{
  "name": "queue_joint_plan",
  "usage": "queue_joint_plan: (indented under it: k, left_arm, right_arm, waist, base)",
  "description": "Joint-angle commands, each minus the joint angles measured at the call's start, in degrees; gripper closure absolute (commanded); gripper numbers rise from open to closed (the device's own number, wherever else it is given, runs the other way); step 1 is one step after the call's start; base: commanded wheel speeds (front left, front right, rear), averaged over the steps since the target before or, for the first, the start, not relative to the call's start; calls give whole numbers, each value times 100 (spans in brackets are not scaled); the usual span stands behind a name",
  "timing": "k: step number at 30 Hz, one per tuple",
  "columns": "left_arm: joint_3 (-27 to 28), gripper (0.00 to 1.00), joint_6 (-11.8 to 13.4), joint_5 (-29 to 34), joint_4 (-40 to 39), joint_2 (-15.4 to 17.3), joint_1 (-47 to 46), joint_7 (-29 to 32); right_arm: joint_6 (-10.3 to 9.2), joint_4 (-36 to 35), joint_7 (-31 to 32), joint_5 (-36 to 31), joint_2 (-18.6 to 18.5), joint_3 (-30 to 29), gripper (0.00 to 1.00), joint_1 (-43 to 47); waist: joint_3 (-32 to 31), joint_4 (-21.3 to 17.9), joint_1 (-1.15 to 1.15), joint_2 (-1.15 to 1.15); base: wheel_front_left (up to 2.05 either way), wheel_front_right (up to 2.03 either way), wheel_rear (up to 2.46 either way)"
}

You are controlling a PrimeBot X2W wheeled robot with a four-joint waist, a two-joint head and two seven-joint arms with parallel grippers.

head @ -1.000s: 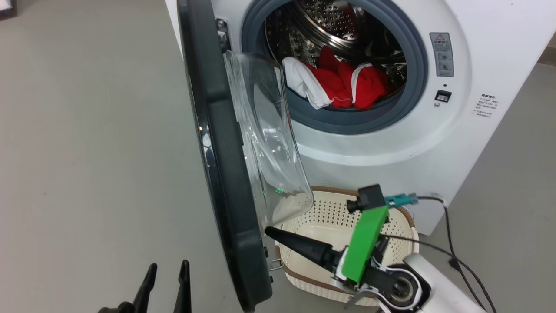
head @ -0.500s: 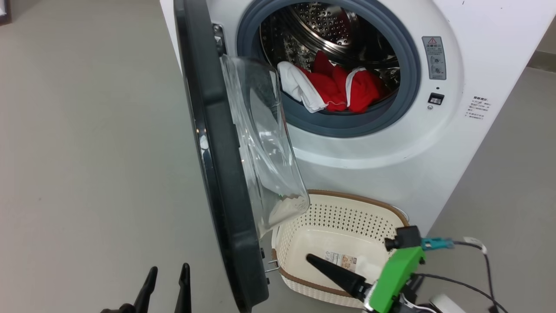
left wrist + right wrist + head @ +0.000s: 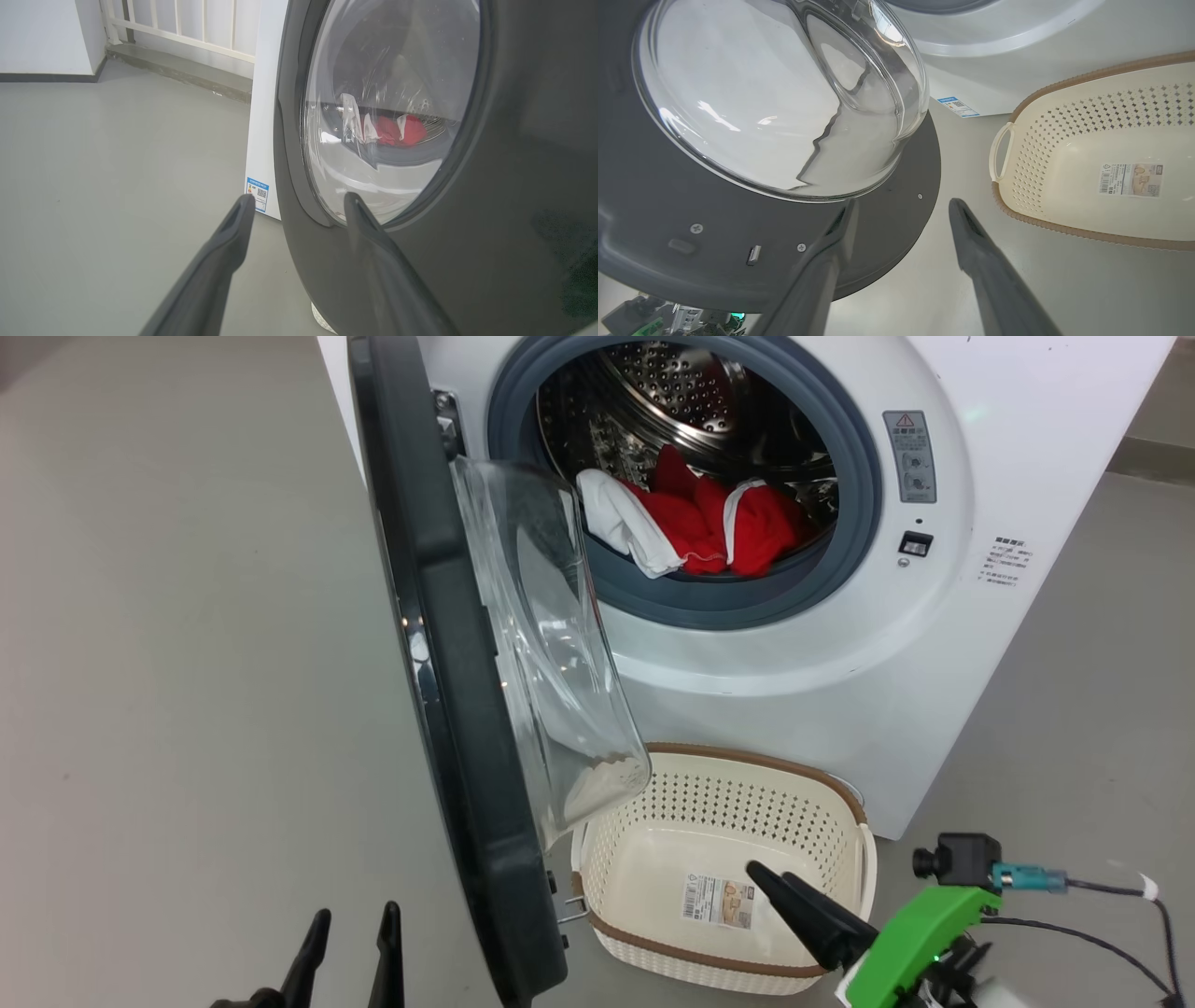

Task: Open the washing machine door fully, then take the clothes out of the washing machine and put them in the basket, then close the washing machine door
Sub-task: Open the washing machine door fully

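Observation:
The washing machine (image 3: 934,644) stands with its door (image 3: 448,709) swung out edge-on, glass bowl (image 3: 551,653) facing the drum. The clothes (image 3: 709,523), red with a white piece, lie at the drum's front lip. The basket (image 3: 738,803) sits on the floor below the opening, holding nothing but a label. My left gripper (image 3: 357,913) is open, on the door's outer side, and its wrist view has my left gripper (image 3: 299,198) close to the black rim (image 3: 514,163). Over the basket's near right corner, my right gripper (image 3: 770,875) is open. In its own view, my right gripper (image 3: 903,205) is between door (image 3: 887,233) and basket (image 3: 1045,163).
Black cables (image 3: 1074,933) trail over the floor at the lower right, beside the green camera mount (image 3: 910,933) on my right wrist. Grey floor (image 3: 168,663) stretches left of the door. A white railing on a raised step (image 3: 187,42) stands behind the machine.
My right gripper has drawn back from the door's lower edge toward the lower right, uncovering the basket's inside. The head camera has shifted slightly. The left gripper and door stay put.

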Motion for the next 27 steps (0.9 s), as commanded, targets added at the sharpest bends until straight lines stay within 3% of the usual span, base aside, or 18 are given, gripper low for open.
queue_joint_plan:
  k: [1, 10, 13, 27]
  left_arm:
    - [211, 0, -58, 51, -111, 42, -55, -70]
    - [237, 0, -64, 58, -109, 42, -56, -70]
    - [243, 0, -67, 63, -112, 42, -54, -70]
    - [274, 0, -66, 63, -131, 42, -61, -70]
  right_arm:
    - [44, -108, -111, -81, -63, 107, 0, -22]
    - [44, 313, -1754, -948, -491, 860, 0, -286]
    - [44, 454, -1878, -1314, -539, 912, 0, -350]
    - [44, -212, -1891, -4317, 93, -1105, 0, 417]
  waist:
    - [2, -8, 0, 0]
    - [-9, -60, 0, 0]
    - [-14, -73, 0, 0]
    - [-29, -103, 0, 0]
  base:
    - [0, 0, 0]
    - [0, 0, 0]
    - [0, 0, 0]
    - [0, 0, 0]
